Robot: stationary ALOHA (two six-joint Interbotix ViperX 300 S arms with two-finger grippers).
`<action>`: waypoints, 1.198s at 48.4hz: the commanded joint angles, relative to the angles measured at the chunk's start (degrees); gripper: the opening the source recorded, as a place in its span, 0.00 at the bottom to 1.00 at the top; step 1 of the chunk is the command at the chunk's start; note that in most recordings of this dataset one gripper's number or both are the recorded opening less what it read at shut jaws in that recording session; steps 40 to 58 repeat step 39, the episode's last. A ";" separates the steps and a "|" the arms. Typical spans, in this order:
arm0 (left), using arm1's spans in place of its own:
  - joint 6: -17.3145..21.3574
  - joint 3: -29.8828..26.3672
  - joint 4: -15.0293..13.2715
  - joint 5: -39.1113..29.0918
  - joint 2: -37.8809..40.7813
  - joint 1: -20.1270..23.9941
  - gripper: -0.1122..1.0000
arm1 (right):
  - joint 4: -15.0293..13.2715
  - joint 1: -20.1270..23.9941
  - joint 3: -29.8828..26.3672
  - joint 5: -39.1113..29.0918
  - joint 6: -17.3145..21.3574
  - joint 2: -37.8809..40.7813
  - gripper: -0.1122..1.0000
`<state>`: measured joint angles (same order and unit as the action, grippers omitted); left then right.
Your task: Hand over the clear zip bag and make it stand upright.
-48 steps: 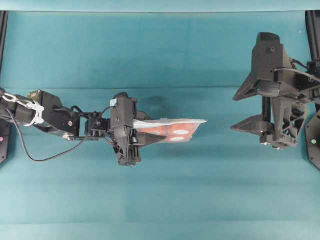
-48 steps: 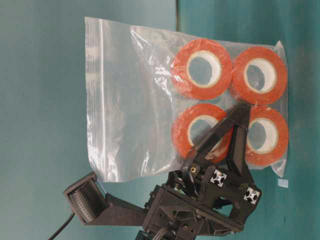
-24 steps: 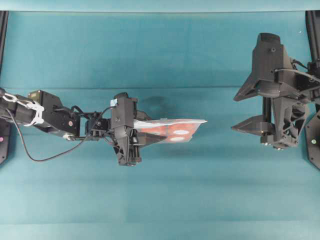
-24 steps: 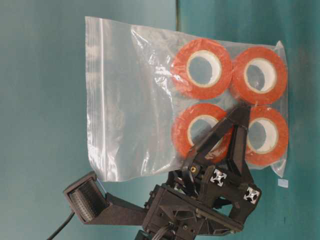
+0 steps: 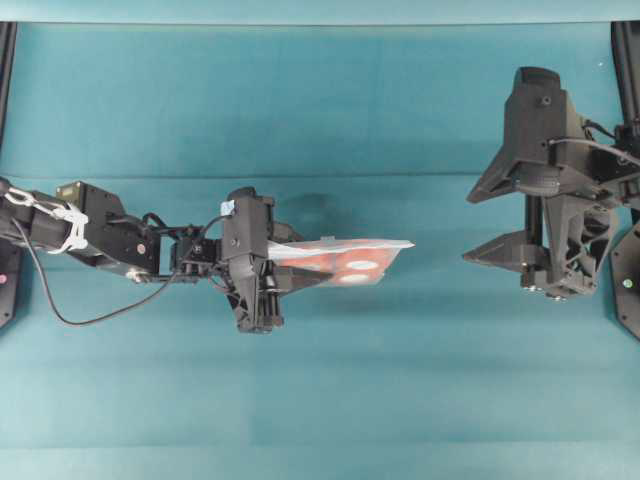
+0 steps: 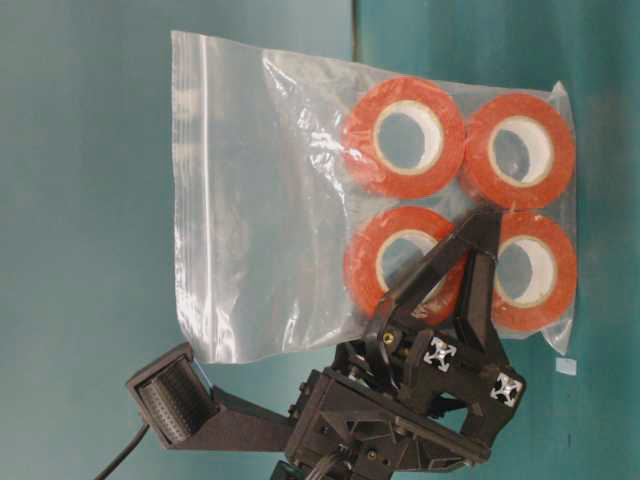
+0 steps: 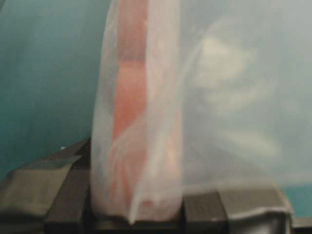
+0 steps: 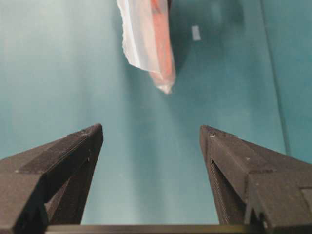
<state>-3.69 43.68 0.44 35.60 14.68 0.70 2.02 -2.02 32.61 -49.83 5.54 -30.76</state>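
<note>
The clear zip bag (image 5: 345,258) hangs in the air over the teal table, edge-on from above, with orange-red tape rolls (image 6: 405,138) showing through the plastic. My left gripper (image 5: 298,270) is shut on its lower end; in the table-level view its fingers (image 6: 478,262) clamp the bag (image 6: 260,200) between the lower rolls. In the left wrist view the bag (image 7: 141,141) sits pinched between the pads (image 7: 66,195). My right gripper (image 5: 468,226) stands open to the right, apart from the bag. Its wrist view shows the jaws wide (image 8: 150,130) and the bag (image 8: 148,39) well ahead.
The teal tabletop (image 5: 330,380) spreads under both arms. A small white scrap (image 8: 196,32) lies on it near the bag. The left arm's cable (image 5: 60,300) trails at the left edge. Black frame posts (image 5: 628,60) stand at the far corners.
</note>
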 commanded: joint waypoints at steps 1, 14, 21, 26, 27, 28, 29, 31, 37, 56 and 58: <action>0.00 -0.44 0.09 0.18 -0.53 -0.18 0.31 | 0.18 0.18 -0.44 0.44 0.53 -0.62 0.85; 0.00 -1.23 0.09 0.18 -0.53 -0.18 0.31 | 0.18 0.18 -0.44 0.53 0.53 -0.62 0.85; 0.09 -1.49 0.09 0.18 -0.53 -0.18 0.31 | 0.18 0.18 -0.44 0.70 0.53 -0.62 0.85; 0.09 -1.41 0.09 0.18 -0.53 -0.18 0.31 | 0.18 0.18 -0.44 0.70 0.44 -0.62 0.85; 0.09 -1.41 0.09 0.18 -0.53 -0.18 0.31 | 0.18 0.18 -0.44 0.70 0.44 -0.62 0.85; 0.09 -1.41 0.09 0.18 -0.53 -0.18 0.31 | 0.18 0.18 -0.35 0.70 0.44 -0.62 0.85; 0.09 -1.32 0.09 0.18 -0.53 -0.18 0.31 | 0.18 0.18 -0.44 0.70 0.44 -0.62 0.85; 0.09 -1.32 0.09 0.18 -0.53 -0.18 0.31 | 0.18 0.18 -0.44 0.79 0.44 -0.62 0.85; 0.09 -1.05 0.09 0.18 -0.53 -0.18 0.31 | 0.18 0.18 -0.44 0.97 0.44 -0.62 0.85; 0.09 -1.05 0.09 0.18 -0.53 -0.18 0.31 | 0.18 0.18 -0.44 0.97 0.44 -0.62 0.85; 0.09 -1.05 0.09 0.18 -0.53 -0.18 0.31 | 0.18 0.18 -0.44 0.97 0.44 -0.62 0.85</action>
